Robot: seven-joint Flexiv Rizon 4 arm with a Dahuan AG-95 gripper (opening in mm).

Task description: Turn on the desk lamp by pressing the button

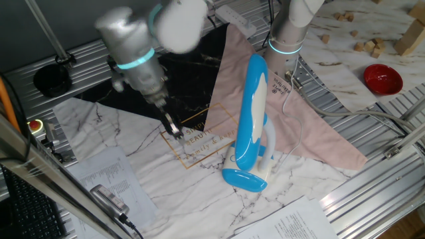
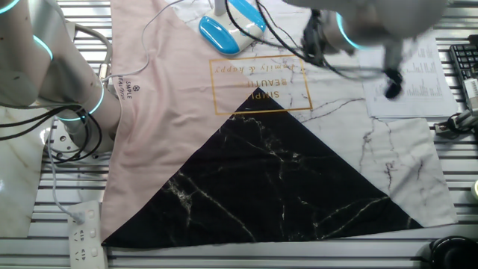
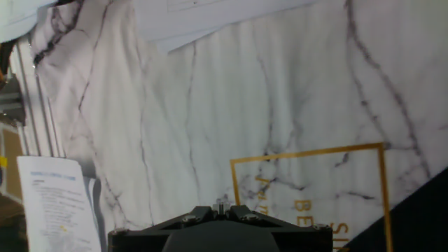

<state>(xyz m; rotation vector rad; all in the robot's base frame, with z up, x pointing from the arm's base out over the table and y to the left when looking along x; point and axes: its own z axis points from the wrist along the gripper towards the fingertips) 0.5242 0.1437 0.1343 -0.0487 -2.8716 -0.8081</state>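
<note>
**Lamp stands to the right of the hand, button side not yet faced**

Marble-patterned sheets cover the desk [image 1: 153, 179], with a pink cloth [image 1: 319, 133] and a black marble triangle [image 1: 192, 60] further back. At the lower edge of one fixed view lie printed papers [image 1: 106, 179] on the left and more papers at the bottom right.

Next, in the middle of that view, the hand [image 1: 176, 129] hangs well above the gold printed frame [image 1: 199, 143] on the white marble, pointing down. The hand view shows only marble, the gold frame and papers under it; the lamp is not there. The fingers are pressed together, with nothing between the tips.

To the right of the hand, near but apart, stands the desk lamp [image 1: 252, 113]. Its blue oval foot [image 1: 244, 179] lies toward the bottom of the frame, and the long blue head rises up and slightly right toward the upper centre. In the other fixed view only the foot is seen, at the top edge.

I judge that the hand must travel right and a little toward the lower edge, to the foot, where a button is probably placed; a round button mark is visible on its white top.

Far at the upper right sit a red bowl [image 1: 382, 78] and wooden blocks [image 1: 368, 45].
</note>
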